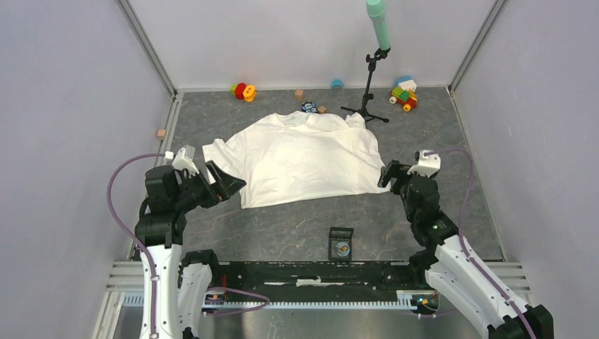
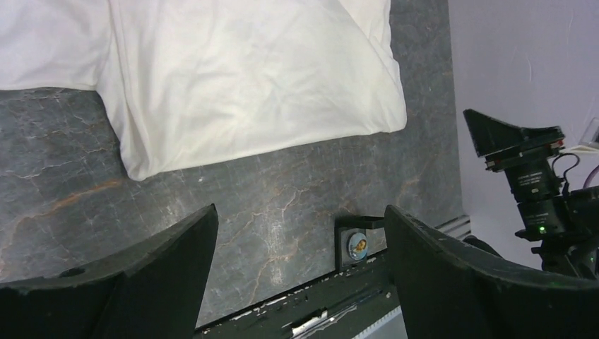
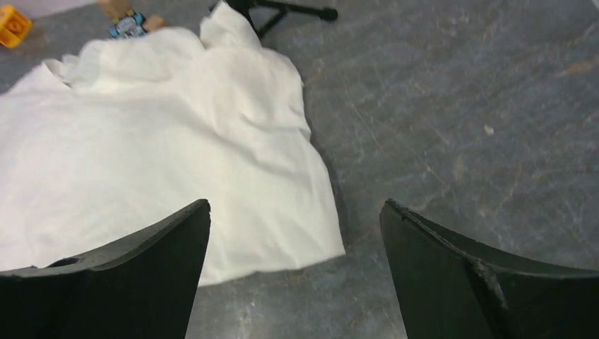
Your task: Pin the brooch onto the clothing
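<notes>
The white T-shirt (image 1: 300, 159) lies flat in the middle of the table; no print shows on it. It also shows in the left wrist view (image 2: 233, 78) and the right wrist view (image 3: 155, 162). The brooch (image 1: 342, 248), a tiny bluish disc with a golden centre, sits in a black square holder (image 1: 341, 242) near the front edge; it also shows in the left wrist view (image 2: 358, 245). My left gripper (image 1: 227, 181) is open and empty by the shirt's left sleeve. My right gripper (image 1: 387, 174) is open and empty by the shirt's lower right corner.
A black stand (image 1: 367, 92) with a green tube stands behind the shirt. Toys lie along the back: red-yellow ones (image 1: 244, 90), a colourful block car (image 1: 404, 94), a small black-and-blue toy (image 1: 309, 106) at the collar, small wooden cubes (image 1: 161, 133). Grey walls close in both sides.
</notes>
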